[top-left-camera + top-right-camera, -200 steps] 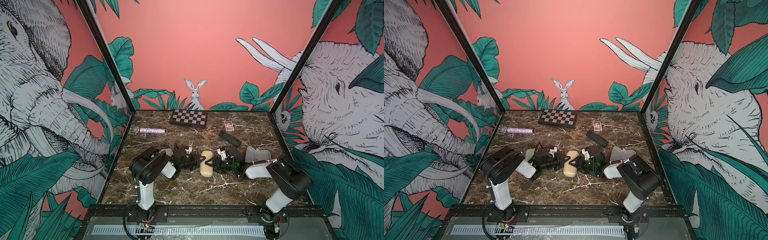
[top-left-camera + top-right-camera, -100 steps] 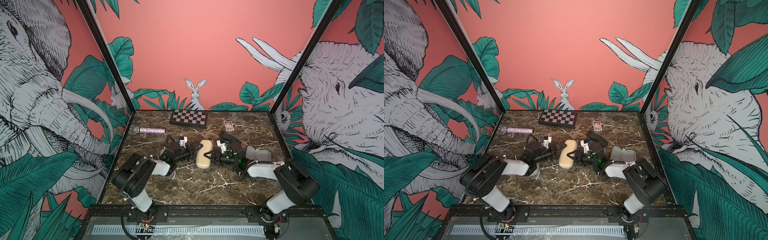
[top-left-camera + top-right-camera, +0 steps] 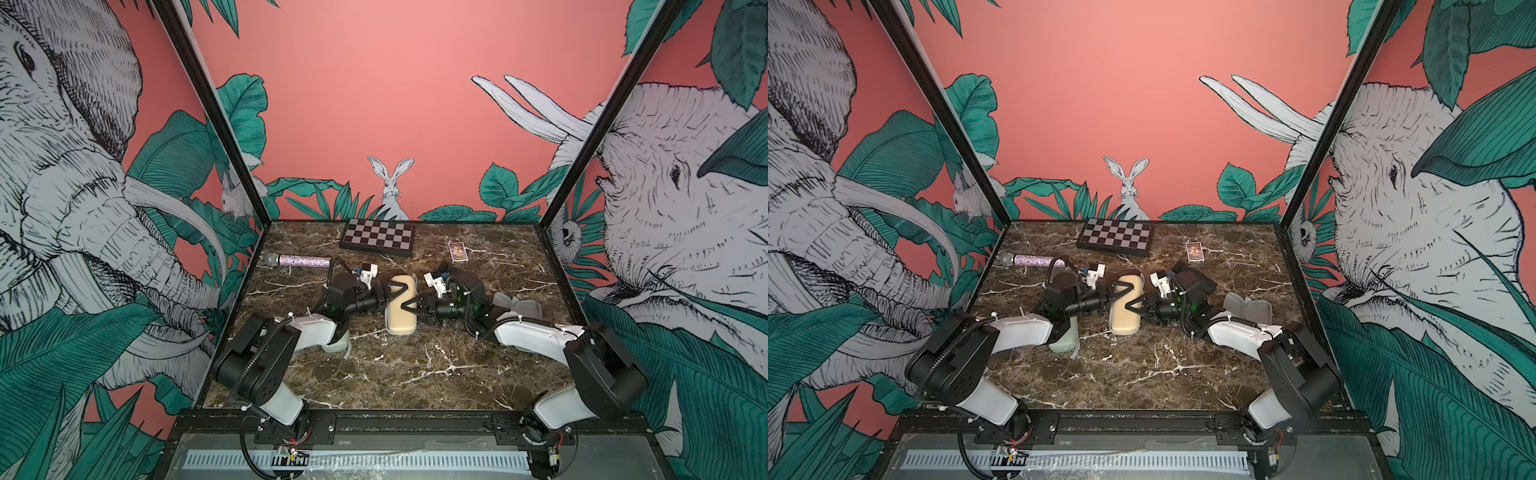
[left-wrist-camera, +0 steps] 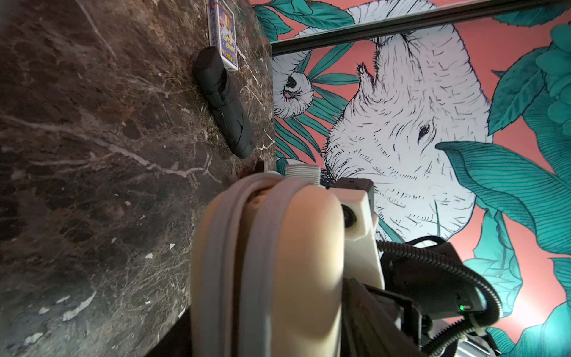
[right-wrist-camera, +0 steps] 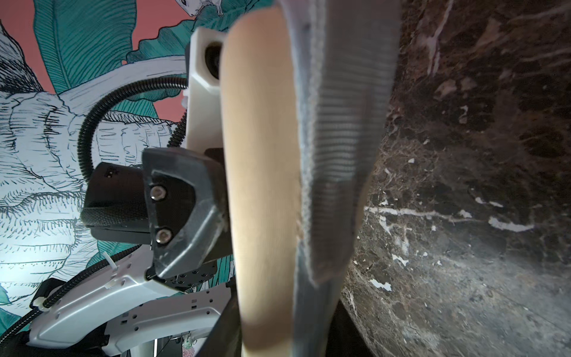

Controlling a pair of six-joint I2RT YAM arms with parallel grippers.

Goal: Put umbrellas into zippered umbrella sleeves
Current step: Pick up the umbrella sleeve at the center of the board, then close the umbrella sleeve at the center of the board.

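Observation:
A cream sleeve (image 3: 401, 316) (image 3: 1123, 320) is held up over mid-table with its long axis pointing toward the back wall. Both grippers are turned so that one finger is above it and one below. My left gripper (image 3: 395, 291) clamps its far half from the left. My right gripper (image 3: 406, 308) clamps its near half from the right. In the left wrist view the cream sleeve (image 4: 309, 262) gapes between its grey zipper bands, and tan fabric (image 4: 258, 199) shows inside. A loose grey zipper band (image 5: 340, 123) hangs in the right wrist view. A black umbrella (image 4: 224, 102) lies beyond.
A mint green sleeve (image 3: 336, 344) lies under my left forearm. An open sleeve with grey lining (image 3: 517, 306) sits behind my right arm. The checkered board box (image 3: 378, 237), a glittery microphone (image 3: 299, 260) and a small card box (image 3: 458, 252) lie toward the back wall.
The cream sleeve has shifted away from the front edge and both arms have risen with it. My left jaws have widened around it and my right jaws have narrowed onto it.

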